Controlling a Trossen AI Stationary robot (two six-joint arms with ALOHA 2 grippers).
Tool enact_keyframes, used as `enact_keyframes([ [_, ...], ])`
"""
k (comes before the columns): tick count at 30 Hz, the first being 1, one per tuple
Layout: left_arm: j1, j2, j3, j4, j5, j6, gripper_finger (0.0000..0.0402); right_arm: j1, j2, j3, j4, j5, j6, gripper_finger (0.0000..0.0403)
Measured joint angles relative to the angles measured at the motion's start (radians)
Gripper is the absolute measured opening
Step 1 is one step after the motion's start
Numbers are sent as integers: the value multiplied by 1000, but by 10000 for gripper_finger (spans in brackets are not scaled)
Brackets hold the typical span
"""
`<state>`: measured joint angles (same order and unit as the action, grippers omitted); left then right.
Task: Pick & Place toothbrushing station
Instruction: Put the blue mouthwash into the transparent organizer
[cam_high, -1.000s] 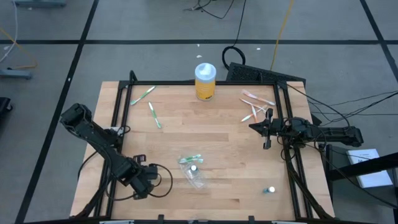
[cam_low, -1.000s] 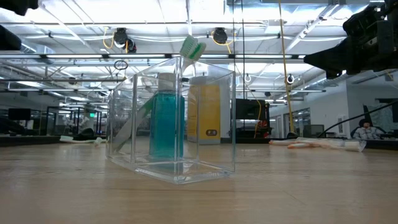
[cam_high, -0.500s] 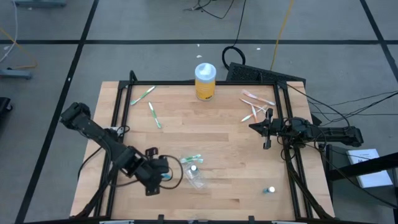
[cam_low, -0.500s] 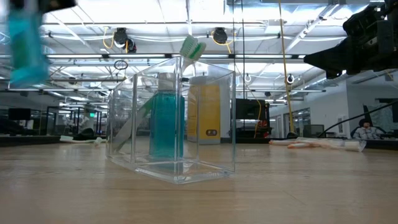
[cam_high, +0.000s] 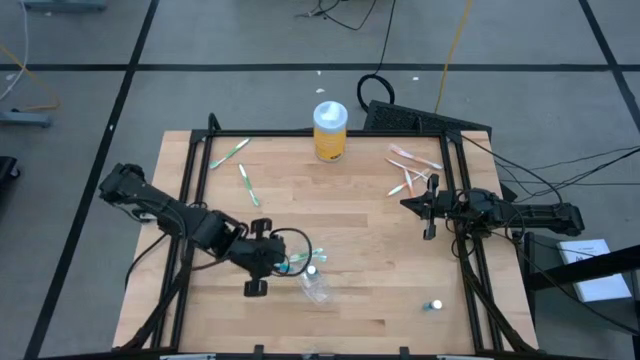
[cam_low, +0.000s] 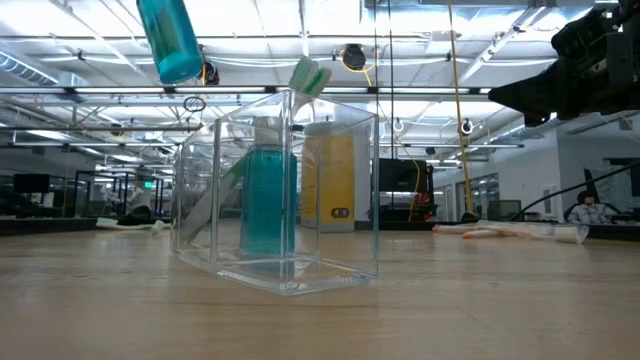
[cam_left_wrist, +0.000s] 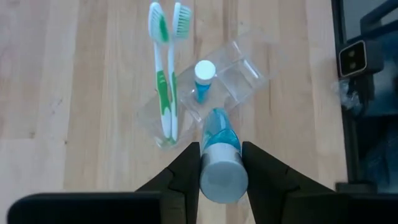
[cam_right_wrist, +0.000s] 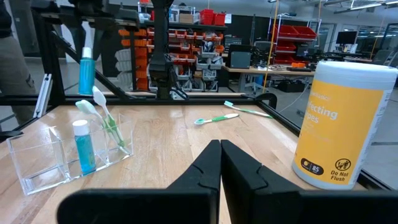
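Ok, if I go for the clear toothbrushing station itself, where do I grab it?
Probably from above, pinching one upright wall of the toothbrushing station at its empty end compartment. The toothbrushes and small tube fill the other compartments, and the open top leaves the thin rim free. The left gripper holds a teal bottle.

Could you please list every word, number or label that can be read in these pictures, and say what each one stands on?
"85" and "Do Not Flush": low on the yellow jar's label.
Larger pale lettering higher on that label: only partly readable.
Blue bottle held by the left gripper: no readable text.
Clear station: no text.
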<state>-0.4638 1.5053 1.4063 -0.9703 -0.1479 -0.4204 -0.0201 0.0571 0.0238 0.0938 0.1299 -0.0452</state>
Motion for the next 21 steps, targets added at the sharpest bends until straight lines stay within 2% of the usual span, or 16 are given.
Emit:
enact_keyframes([
  [7,58,44,17,-34,77,95,99,0,0,0,0,0,0,4],
  [13,81,142,148,-150,78,197,99,0,0,0,1,0,0,4],
  [21,94,260,268,-189,78,319,99,0,0,0,2,0,0,4],
])
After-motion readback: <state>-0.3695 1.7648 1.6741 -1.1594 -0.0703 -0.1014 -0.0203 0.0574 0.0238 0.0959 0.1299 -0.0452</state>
